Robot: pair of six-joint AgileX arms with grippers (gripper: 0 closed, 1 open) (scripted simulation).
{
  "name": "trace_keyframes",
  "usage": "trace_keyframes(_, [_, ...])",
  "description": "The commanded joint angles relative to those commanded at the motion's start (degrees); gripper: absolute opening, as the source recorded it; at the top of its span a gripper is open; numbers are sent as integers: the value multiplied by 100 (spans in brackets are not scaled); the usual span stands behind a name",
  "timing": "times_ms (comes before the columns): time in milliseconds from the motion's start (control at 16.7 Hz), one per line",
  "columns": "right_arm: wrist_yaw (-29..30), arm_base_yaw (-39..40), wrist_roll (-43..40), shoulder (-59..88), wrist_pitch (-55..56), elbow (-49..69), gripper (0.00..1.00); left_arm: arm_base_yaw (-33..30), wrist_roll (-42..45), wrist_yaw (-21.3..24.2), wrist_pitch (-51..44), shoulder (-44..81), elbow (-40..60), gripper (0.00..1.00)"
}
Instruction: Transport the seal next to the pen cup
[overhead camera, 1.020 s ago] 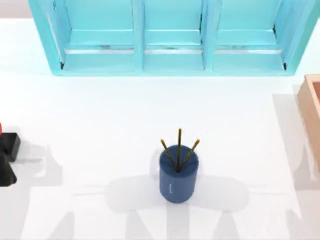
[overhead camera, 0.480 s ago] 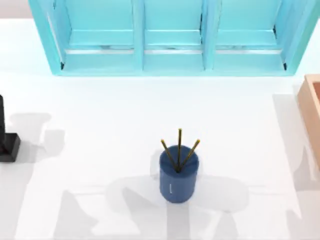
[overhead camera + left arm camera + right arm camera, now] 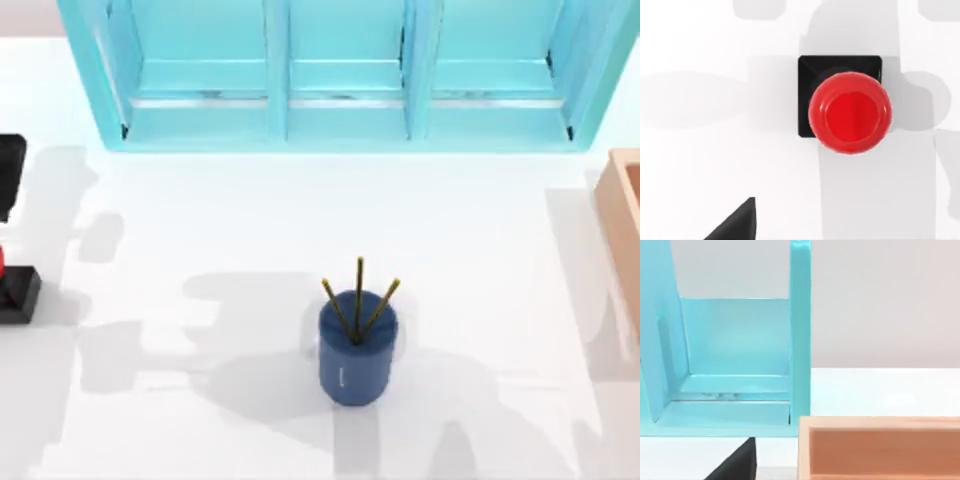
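At the table's far left edge in the top view stands one seal (image 3: 17, 295), a small stamp with a black square block base and a glossy red rounded knob; the left wrist view looks straight down on it (image 3: 845, 107), upright on the white table (image 3: 200, 220). The black left gripper (image 3: 8, 170) hangs at that same edge, just behind the seal and apart from it; whether its claw is released or clenched I cannot tell. The seal looks stiff and probably light, the shiny knob likely slippery, so the flat sides of the base seem the safer hold. Near the middle stands one dark blue cylindrical pen cup (image 3: 356, 350), well apart from the seal, holding three thin yellow-black pencils (image 3: 358, 300). Behind is one turquoise three-bay shelf (image 3: 345, 75); at the right edge one tan wooden box (image 3: 625, 215). The right arm is parked near that box
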State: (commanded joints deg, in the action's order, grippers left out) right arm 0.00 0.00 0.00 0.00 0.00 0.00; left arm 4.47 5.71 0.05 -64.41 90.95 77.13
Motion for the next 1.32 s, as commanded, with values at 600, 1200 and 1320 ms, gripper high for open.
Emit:
trace_keyframes(600, [0, 0, 0, 0, 0, 0, 100, 81, 97, 0, -1060, 1519, 1400, 100])
trace_keyframes(1200, [0, 0, 0, 0, 0, 0, 100, 88, 110, 2, 519, 1841, 204, 100])
trace_keyframes(1320, [0, 0, 0, 0, 0, 0, 100, 96, 118, 2, 935, 1935, -144, 100])
